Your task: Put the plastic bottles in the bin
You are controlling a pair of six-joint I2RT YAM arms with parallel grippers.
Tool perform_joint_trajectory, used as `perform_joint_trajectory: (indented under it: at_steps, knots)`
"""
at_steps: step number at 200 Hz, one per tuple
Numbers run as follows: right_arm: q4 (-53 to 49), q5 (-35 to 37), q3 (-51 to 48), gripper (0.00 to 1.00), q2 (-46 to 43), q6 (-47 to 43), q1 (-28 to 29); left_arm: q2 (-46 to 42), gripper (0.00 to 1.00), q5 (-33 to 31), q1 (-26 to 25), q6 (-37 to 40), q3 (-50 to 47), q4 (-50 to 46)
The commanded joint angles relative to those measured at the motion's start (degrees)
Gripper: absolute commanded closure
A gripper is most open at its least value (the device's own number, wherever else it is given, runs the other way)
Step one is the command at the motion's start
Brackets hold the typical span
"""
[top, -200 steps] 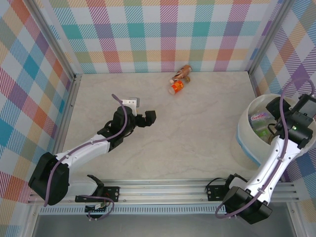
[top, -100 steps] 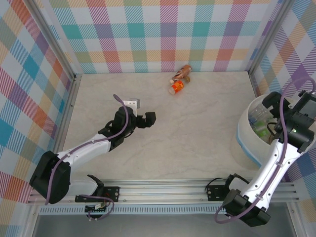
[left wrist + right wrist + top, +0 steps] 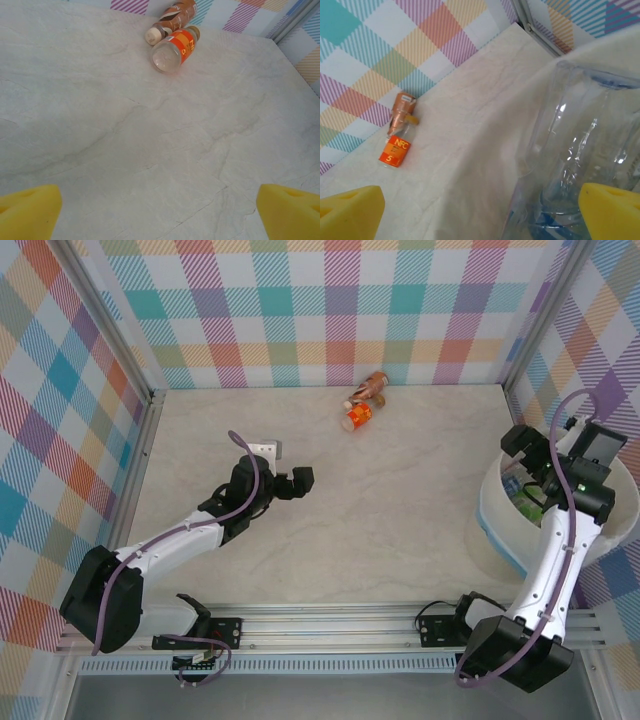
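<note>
Right arm, change: since a second ago your right claw has swung off the middle of the bin toward its upper-left rim. The left arm has barely shifted.
Right claw, state: jaws spread wide with nothing between them. Its yellow pads sit at the two lower corners of the right wrist view.
Left claw, state: the left claw hovers left of centre in the overhead view, jaws fully apart, holding nothing.
Bin, contents: it stands at the right edge of the overhead frame. Several plastic bottles lie inside, and a clear bottle looms at the right of the right wrist view.
Bottles outstanding: two, on the desk at upper centre of the overhead frame, close to the far wall. The orange bottle lies on its side with its base toward the left wrist camera. The brown bottle lies just behind it, apparently touching.
Step in hand, judgement: the drop looks finished, so the next fetch is one of this pair. The task is near its end.
Method: take the orange bottle first, as it is the nearer and freer one. Straddle its body across the width, not along its length. Come down square and close only once both pads flank the label.
Risk: a round bottle on its side will likely roll if one pad lands first. A nudge may also drive the brown bottle against the wall, so keep clear of it.
</note>
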Motion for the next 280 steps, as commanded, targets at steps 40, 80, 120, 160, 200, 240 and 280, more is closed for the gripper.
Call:
perform_joint_trajectory:
  at_steps: [40,80,120,160,200,240,280]
  knots:
    - [-5.4,-1.8,7.9,0.00,-1.7,2.3,0.4,0.1,0.00,0.4,0.7,0.8,1.3,-0.7]
    - [-5.2,-13.7,14.9,0.00,-2.8,5.4,5.2,1.2,0.00,0.6,0.7,0.0,1.7,-0.4]
    - [-1.3,-14.0,15.5,0.00,0.0,6.4,20.7,1.0,0.00,-0.5,0.8,-0.3,2.0,-0.8]
    - [2.8,-4.1,15.9,0.00,8.6,5.5,36.5,0.0,0.00,-1.7,1.3,-2.0,2.1,-3.3]
    - [6.5,9.0,18.6,0.00,21.8,6.0,47.7,-0.7,0.00,-1.4,3.0,-5.2,1.8,-5.8]
    - [11.5,12.0,20.7,0.00,33.9,8.8,50.3,-2.3,0.00,0.4,4.6,-6.4,0.5,-5.7]
    - [12.2,18.2,27.5,0.00,48.1,10.6,52.4,-3.0,0.00,1.4,5.5,-8.5,0.0,-6.4]
